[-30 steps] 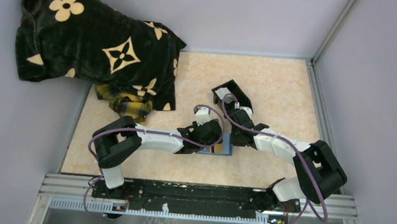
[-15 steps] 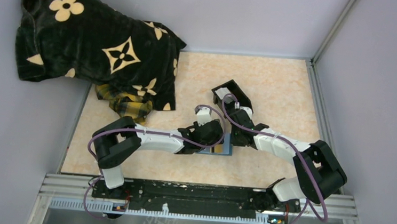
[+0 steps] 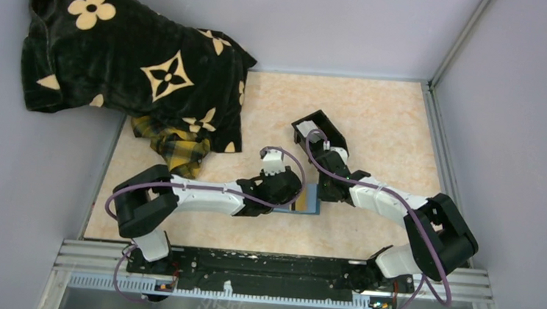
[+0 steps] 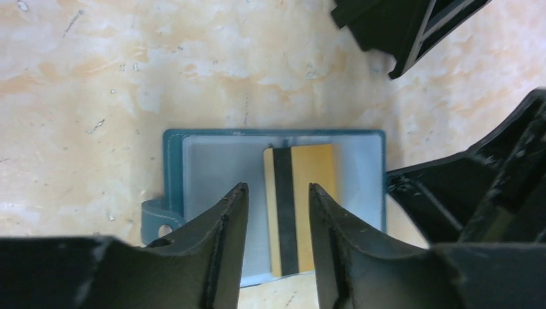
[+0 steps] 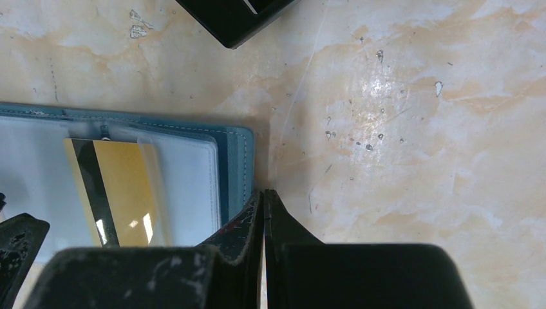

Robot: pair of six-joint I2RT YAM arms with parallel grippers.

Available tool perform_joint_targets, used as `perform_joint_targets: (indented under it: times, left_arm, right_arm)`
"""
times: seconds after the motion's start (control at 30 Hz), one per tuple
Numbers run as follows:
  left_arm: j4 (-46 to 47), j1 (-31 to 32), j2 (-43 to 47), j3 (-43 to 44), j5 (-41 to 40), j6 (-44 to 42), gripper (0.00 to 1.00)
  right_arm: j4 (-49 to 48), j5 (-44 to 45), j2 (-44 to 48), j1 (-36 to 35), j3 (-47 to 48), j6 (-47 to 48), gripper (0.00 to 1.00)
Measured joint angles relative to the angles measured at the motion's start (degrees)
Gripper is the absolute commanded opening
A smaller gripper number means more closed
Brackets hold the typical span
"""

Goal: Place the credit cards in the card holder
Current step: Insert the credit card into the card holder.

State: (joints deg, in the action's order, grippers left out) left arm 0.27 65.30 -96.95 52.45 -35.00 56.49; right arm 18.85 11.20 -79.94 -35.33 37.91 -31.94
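The blue card holder (image 4: 177,167) lies open and flat on the table, also seen in the top view (image 3: 309,202) and the right wrist view (image 5: 235,164). A yellow card with a black stripe (image 4: 306,206) sits under its clear pocket (image 5: 125,193). My left gripper (image 4: 277,190) is open and empty, hovering over the card's left part (image 3: 280,188). My right gripper (image 5: 264,194) is shut with nothing between the fingers, its tips at the holder's right edge (image 3: 325,191). A pale card edge (image 3: 302,130) shows inside the black box.
The black open-topped box (image 3: 322,132) stands just behind the holder, its corner (image 5: 235,19) near both grippers (image 4: 399,29). A dark flowered blanket (image 3: 130,62) and a yellow plaid cloth (image 3: 171,146) lie at the back left. Walls close the table's far and right sides.
My left arm has drawn back to the left, its gripper shifting a little left over the holder. The right arm and the holder have not moved.
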Motion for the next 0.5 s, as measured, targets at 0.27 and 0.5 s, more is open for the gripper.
perform_joint_targets:
  times: [0.27, 0.5]
  left_arm:
    - [-5.3, 1.4, -2.3, 0.0, -2.8, -0.2, 0.13]
    - [-7.5, 1.6, -4.0, 1.2, -4.3, -0.2, 0.09]
  right_arm:
    - [0.0, 0.0, 0.0, 0.0, 0.0, 0.0, 0.0]
    - [-0.3, -0.1, 0.0, 0.0, 0.0, 0.0, 0.0]
